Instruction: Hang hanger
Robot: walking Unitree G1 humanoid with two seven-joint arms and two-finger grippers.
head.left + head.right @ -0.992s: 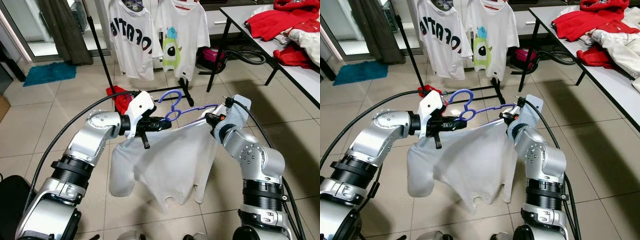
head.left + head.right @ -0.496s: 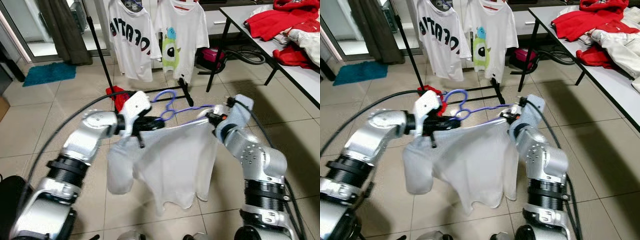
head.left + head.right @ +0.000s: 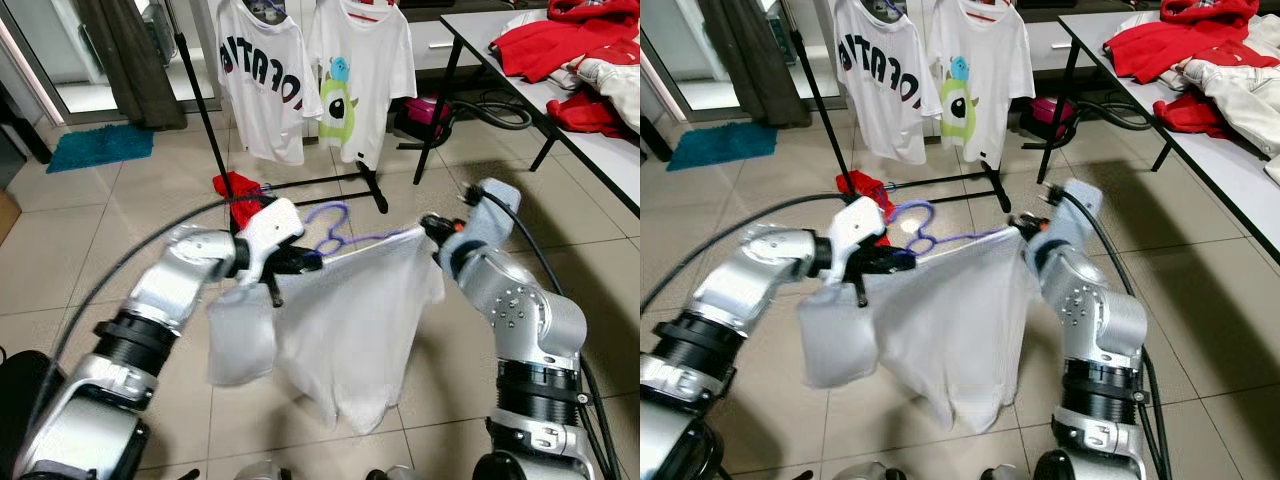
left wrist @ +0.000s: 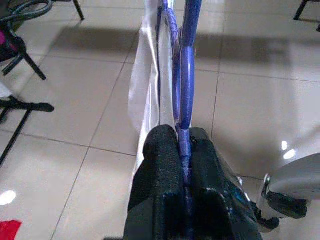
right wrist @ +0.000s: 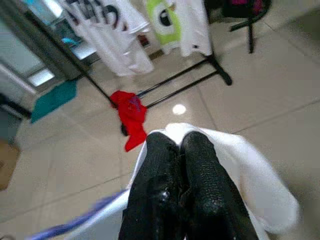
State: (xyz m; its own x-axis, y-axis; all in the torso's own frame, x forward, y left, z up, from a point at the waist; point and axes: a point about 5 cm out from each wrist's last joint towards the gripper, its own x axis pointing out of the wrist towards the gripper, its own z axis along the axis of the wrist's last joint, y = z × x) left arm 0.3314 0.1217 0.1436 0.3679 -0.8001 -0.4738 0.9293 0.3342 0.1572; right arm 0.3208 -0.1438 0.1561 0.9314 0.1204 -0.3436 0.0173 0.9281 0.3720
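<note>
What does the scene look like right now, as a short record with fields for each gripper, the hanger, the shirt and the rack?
left gripper: shut on the purple hanger, near its hook
right gripper: shut on the white shirt at its shoulder
white shirt: draped on the hanger, hanging between both arms above the tiled floor
clothes rack: ahead of the robot, two printed white T-shirts hanging on it
red garment: on the floor by the rack's base
table: to the robot's right, red clothes piled on top

We can see most of the blue hanger (image 3: 335, 232) above the white shirt (image 3: 350, 330). The hanging shirts (image 3: 315, 75) are cut off up top, and the red clothes (image 3: 560, 45) at the edge.
</note>
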